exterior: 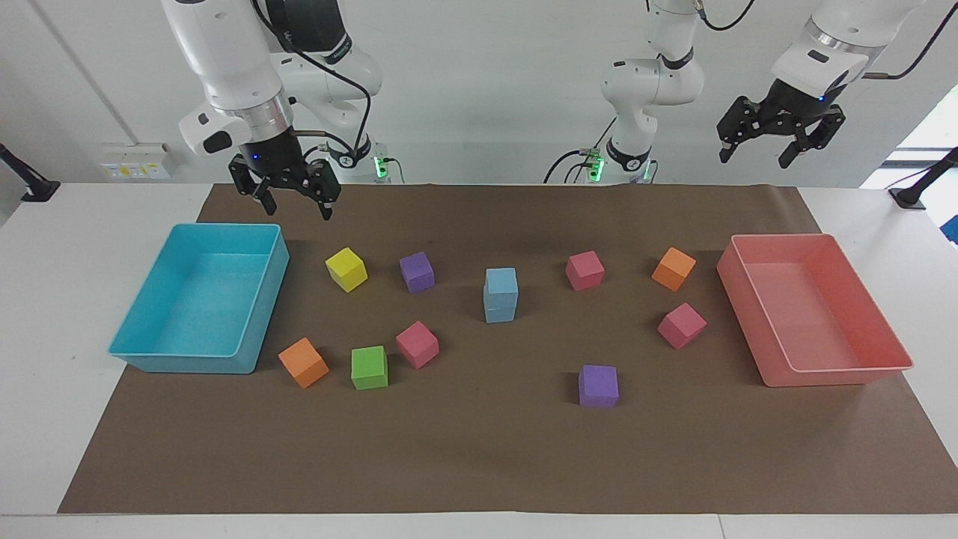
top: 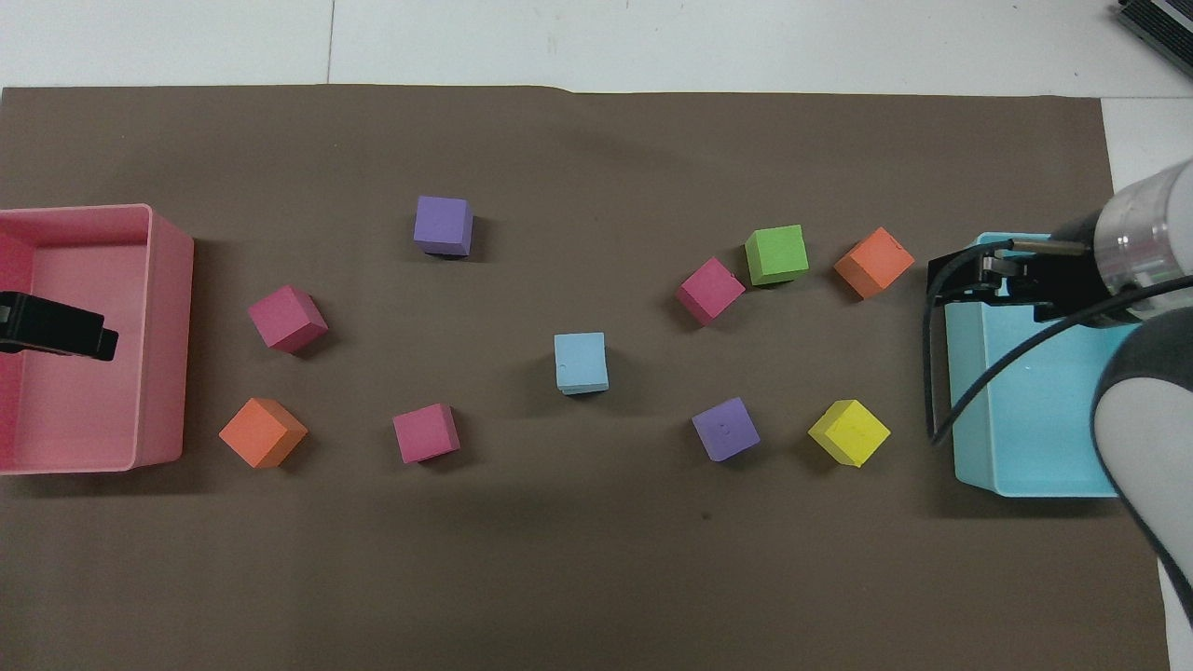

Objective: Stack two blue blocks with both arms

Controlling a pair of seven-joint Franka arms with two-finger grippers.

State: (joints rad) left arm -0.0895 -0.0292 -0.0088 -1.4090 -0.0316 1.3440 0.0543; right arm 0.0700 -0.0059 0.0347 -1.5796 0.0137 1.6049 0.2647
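Observation:
The two blue blocks stand stacked in the middle of the brown mat, the upper one (exterior: 501, 281) on the lower one (exterior: 499, 309), slightly askew. From overhead only the upper block (top: 581, 362) shows. My right gripper (exterior: 296, 209) is open and empty, raised in the air over the turquoise tray's corner (top: 960, 284), well away from the stack. My left gripper (exterior: 754, 159) is open and empty, held high over the pink tray (top: 65, 326), where the arm waits.
The turquoise tray (exterior: 142, 352) is at the right arm's end, the pink tray (exterior: 838, 370) at the left arm's end. Loose cubes lie around the stack: yellow (exterior: 346, 269), two purple (exterior: 417, 271) (exterior: 598, 385), three pink, two orange, one green (exterior: 369, 367).

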